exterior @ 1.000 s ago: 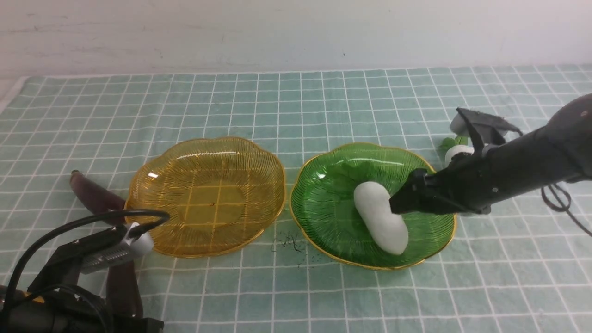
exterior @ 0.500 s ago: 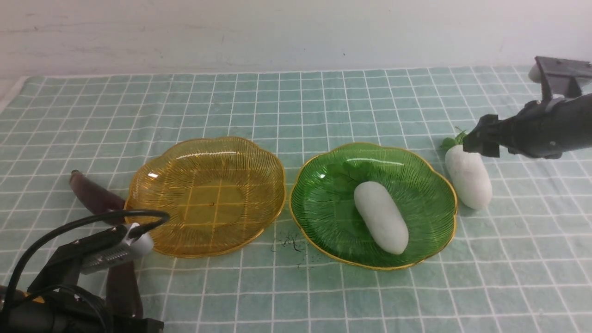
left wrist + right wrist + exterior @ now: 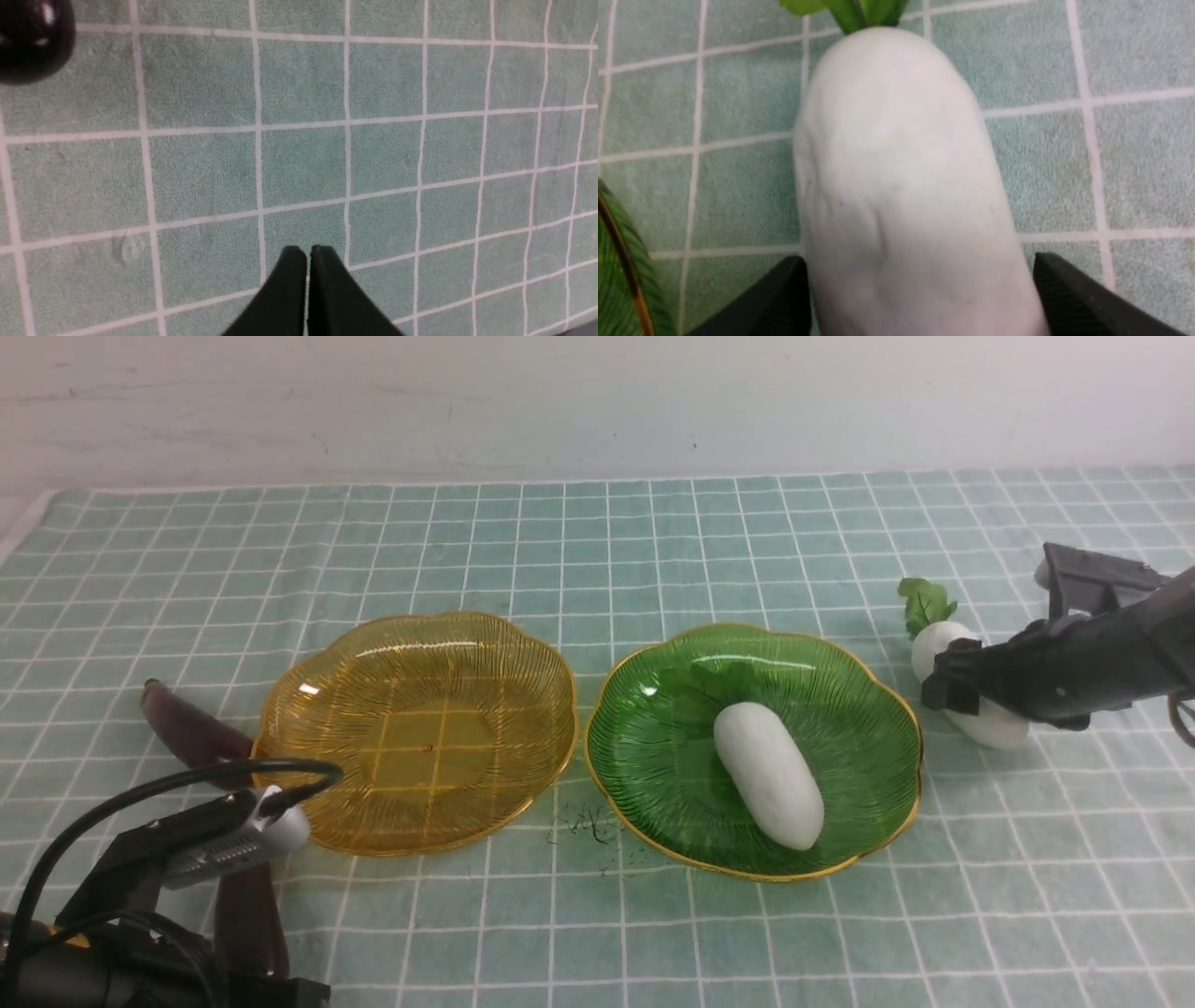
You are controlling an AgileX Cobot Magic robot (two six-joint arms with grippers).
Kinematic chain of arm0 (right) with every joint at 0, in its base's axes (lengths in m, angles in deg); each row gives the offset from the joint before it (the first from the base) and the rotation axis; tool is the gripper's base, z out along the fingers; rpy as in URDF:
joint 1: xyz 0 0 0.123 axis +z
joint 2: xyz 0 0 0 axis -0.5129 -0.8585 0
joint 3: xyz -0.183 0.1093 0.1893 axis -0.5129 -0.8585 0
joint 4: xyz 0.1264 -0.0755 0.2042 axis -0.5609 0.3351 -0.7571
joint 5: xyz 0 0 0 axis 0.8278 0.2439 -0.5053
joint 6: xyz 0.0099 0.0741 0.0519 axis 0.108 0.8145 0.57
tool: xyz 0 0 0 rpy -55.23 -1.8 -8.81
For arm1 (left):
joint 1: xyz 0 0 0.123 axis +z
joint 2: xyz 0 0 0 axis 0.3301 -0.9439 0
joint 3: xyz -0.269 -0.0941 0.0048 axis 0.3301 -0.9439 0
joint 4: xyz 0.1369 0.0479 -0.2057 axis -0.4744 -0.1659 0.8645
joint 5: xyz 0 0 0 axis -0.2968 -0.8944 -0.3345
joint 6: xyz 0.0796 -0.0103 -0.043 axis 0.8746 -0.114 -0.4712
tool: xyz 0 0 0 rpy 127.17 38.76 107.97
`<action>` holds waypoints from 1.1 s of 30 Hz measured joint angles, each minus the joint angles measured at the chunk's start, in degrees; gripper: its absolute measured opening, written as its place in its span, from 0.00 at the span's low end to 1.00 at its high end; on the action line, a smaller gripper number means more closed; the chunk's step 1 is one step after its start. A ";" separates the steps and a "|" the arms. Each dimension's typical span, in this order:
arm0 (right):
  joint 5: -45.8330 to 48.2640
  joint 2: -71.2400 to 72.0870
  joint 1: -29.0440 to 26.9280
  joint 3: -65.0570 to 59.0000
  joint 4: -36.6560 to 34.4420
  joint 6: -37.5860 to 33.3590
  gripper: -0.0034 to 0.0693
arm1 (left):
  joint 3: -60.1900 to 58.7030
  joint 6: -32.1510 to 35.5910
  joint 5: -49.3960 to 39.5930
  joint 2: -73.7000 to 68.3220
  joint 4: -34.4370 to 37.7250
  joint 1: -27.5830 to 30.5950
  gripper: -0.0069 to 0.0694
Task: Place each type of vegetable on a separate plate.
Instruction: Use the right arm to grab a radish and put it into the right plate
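Pale wall behind, bench under green checked cloth. Amber plate to the left, green plate to the right, with one radish lying in the green one. Second radish on the cloth just right of that plate, straddled by right gripper, jaws wide, one just beside each flank. Eggplant at the amber plate's left rim, second eggplant nearer the robot. Left gripper pressed shut over bare cloth

The checked cloth carries amber plate, green plate, eggplants, a radish.
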 joint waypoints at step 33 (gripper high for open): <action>47.78 5.86 6.42 22.13 24.46 30.44 0.69 | 0.00 0.00 -0.04 0.00 0.00 0.00 0.08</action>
